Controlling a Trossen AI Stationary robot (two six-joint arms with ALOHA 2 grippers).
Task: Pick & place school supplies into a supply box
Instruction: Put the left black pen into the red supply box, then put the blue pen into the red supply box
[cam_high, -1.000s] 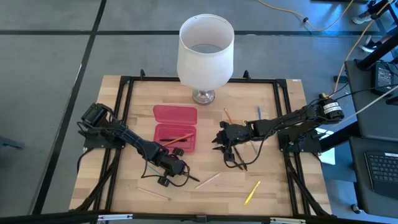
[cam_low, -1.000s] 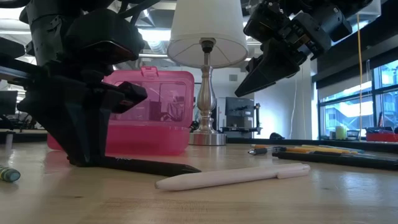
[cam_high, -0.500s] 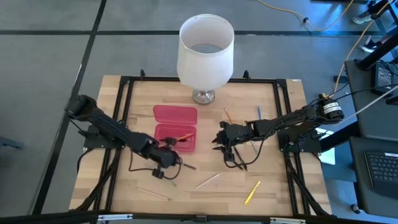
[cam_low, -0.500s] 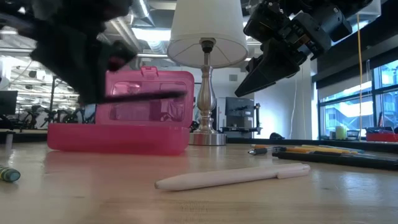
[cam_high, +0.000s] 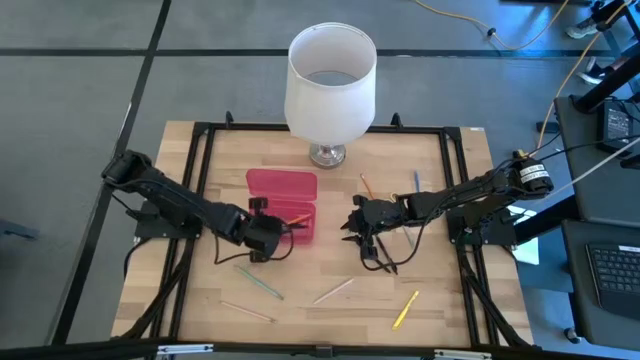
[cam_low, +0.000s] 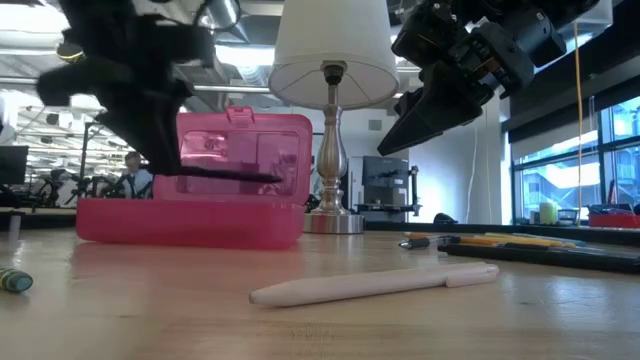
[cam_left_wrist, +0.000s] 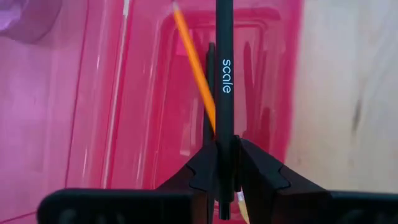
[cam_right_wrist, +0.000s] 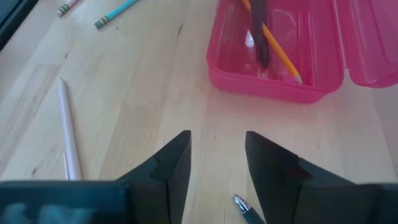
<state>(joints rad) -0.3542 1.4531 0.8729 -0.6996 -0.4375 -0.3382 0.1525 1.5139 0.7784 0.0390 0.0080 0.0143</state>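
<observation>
Since lifting off the table a second ago, the left gripper (cam_left_wrist: 224, 163), clamped on 1 black pen (cam_left_wrist: 224, 74), now hovers over the open supply box (cam_high: 283, 210); release looks next. Right gripper (cam_right_wrist: 216, 152) waits, fingers apart.

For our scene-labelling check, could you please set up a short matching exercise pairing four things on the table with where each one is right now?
Things:
1. black pen
2. orange pencil
3. yellow pencil
4. white lamp

Places:
A. lying inside the open supply box
B. on the table's far edge, beyond the box
C. clamped between the left gripper fingers, above the box
D. flat on the wood near the front edge, on the right arm's side

Pairs: 1-C, 2-A, 3-D, 4-B
</observation>
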